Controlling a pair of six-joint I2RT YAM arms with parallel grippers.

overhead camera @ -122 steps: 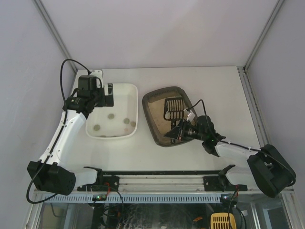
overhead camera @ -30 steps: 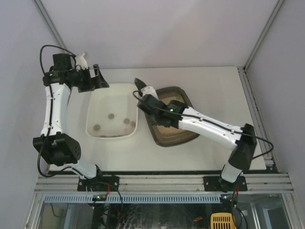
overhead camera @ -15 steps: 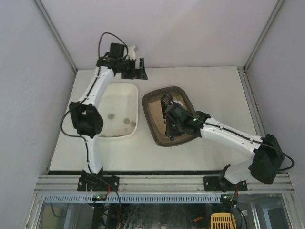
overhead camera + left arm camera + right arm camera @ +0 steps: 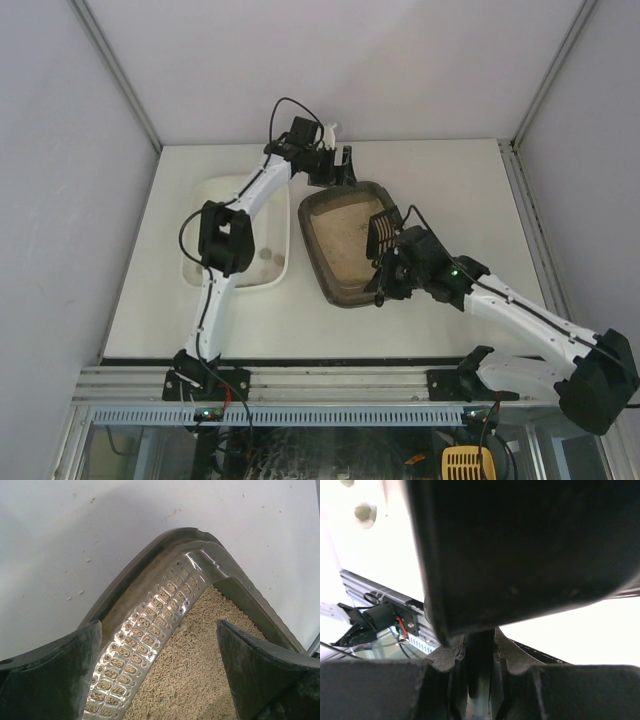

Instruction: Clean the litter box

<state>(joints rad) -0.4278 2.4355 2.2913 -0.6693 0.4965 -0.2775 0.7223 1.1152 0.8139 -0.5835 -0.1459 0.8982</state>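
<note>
Top external view first: find the litter box (image 4: 340,298) at mid-frame on the white surface (image 4: 450,180), just right of a white tray (image 4: 200,250) and apart from it, holding a bed of beige litter (image 4: 340,240). Note the left hand (image 4: 338,168) at the box's upper edge, over the far rim. Check the left wrist view: fingers (image 4: 50,675) spread wide in the lower corners of the frame, gripping nothing, straddling a rounded corner of the rim, with pale pellets and a shiny perforated strip (image 4: 150,630) along the inner wall between them; hard to say whether touching the rim or hovering just above. Find the right hand (image 4: 392,275) at the box's right edge, clamped on the handle of a dark slotted scoop (image 4: 385,232) held over that rim; confirm in the right wrist view, with a thin dark stem pinched between closed fingers and a dark bulk blocking most of the frame. Judge the box as stiff moulded plastic, light by itself but weighted low by loose pellets, likely to slide on the smooth surface under a scoop's push and to spill if tipped. Take hold at the raised rim, best at the far corner between the open fingers, pinching lip and wall from above to pin it down, and avoiding the shiny strip as probably slick. Treat the grains as free-flowing: keep the box level.
</note>
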